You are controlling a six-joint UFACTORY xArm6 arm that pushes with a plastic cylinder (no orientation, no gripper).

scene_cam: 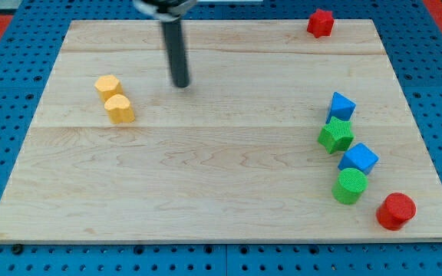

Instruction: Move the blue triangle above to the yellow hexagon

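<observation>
The blue triangle [341, 105] lies near the board's right edge, at the top of a column of blocks. Two yellow blocks touch at the view's left. The upper one [107, 85] looks like the yellow hexagon; the shape of the lower one [119, 108] is unclear. My tip [180, 84] rests on the board in the upper middle, about level with the upper yellow block and to its right. It touches no block and is far to the left of the blue triangle.
Below the blue triangle run a green star [335, 135], a blue cube [357, 159] and a green cylinder [350, 186]. A red cylinder [396, 211] sits at the bottom right corner. A red star-like block [320, 23] sits at the board's top edge [221, 21].
</observation>
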